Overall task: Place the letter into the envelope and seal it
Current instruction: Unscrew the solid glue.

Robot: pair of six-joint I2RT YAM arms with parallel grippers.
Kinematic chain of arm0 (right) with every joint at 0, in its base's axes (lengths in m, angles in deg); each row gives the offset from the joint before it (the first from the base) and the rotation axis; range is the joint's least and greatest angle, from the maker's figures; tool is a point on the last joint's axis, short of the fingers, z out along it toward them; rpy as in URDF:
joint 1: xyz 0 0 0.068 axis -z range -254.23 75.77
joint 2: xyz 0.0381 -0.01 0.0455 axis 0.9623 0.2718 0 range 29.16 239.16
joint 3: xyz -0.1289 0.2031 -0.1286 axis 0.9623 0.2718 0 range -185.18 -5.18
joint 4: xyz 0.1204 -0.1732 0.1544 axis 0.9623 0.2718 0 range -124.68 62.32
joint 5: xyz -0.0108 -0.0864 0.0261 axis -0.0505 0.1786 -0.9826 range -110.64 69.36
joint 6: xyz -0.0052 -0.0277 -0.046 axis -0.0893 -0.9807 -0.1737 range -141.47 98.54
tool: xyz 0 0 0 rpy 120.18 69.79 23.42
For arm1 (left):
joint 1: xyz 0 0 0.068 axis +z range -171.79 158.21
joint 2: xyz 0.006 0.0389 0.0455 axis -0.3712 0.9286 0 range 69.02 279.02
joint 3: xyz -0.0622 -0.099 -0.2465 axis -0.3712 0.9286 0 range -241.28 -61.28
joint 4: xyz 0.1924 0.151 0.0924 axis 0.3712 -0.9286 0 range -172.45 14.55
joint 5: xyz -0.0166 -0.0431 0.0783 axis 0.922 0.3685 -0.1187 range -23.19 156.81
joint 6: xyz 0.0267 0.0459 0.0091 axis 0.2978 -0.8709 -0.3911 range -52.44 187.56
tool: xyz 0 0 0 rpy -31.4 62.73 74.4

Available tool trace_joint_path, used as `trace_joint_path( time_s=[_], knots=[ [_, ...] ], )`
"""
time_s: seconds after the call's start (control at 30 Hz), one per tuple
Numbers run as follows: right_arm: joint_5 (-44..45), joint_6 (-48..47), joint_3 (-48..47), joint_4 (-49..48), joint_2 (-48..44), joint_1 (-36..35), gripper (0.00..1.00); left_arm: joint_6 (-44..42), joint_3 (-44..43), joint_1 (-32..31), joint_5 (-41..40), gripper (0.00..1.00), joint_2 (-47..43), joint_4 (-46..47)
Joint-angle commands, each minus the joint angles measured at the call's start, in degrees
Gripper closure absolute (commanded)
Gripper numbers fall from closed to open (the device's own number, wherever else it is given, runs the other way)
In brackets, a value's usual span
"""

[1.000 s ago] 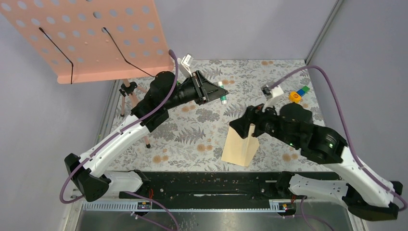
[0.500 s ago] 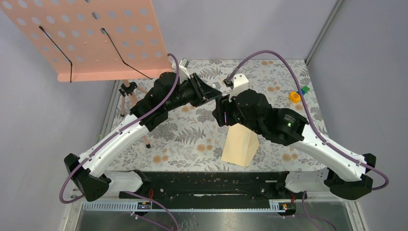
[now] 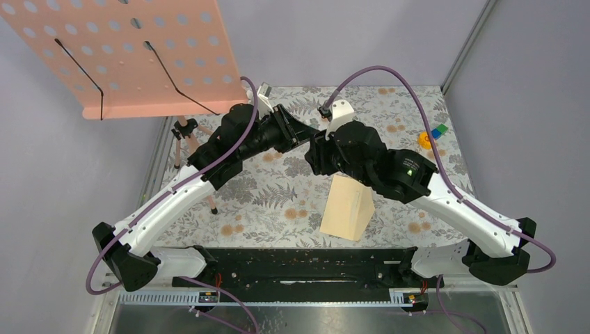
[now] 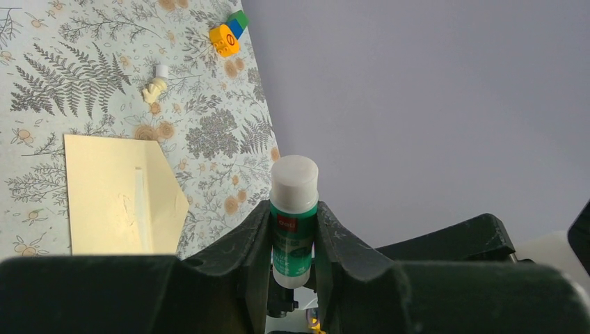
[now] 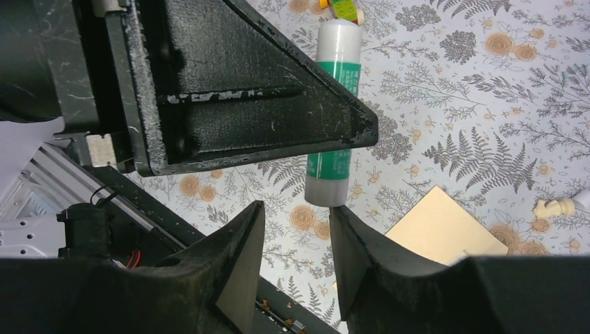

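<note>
L hand (image 4: 293, 212) stayed clamped on glue stick (image 4: 294, 181). R hand (image 5: 296, 221) had swung off envelope (image 3: 346, 209) to stick's free end, jaws half-open & narrowing, nothing gripped yet; prob. uncapping for sealing. Envelope lay on table (image 3: 278, 202) behind R hand; letter not visible.

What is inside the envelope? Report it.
Nothing shows. The envelope lies flat, flap open; its own paper covers whatever is inside.
</note>
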Motion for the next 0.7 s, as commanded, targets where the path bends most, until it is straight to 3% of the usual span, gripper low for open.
trace_joint_path(
  time_s=[0.0,0.17,0.3,0.4,0.57,0.67],
  knots=[
    [-0.52,0.73,-2.33,-2.34,0.09,1.15,0.57,0.37,-0.09,0.17,0.1,1.0,-2.23,3.59],
    [-1.68,0.75,-2.5,-2.6,0.45,2.3,0.67,0.09,-0.05,0.22,0.36,1.0,-2.44,3.76],
    [-3.43,1.15,-2.22,-3.16,0.45,4.02,0.68,-0.53,-0.61,0.15,0.69,1.0,-2.37,3.41],
    [-6.24,1.45,-0.22,-5.47,-0.91,5.31,0.8,-1.77,-0.67,0.22,1.55,1.0,-2.22,3.33],
    [-26.85,8.71,11.65,-19.39,-8.45,14.16,1.0,-4.33,-0.27,0.31,10.39,1.0,-1.22,8.58],
    [-34.83,11.07,17.04,-25.35,-11.62,16.91,1.0,-3.92,1.64,0.24,16.04,1.0,-1.32,15.05]
  ],
)
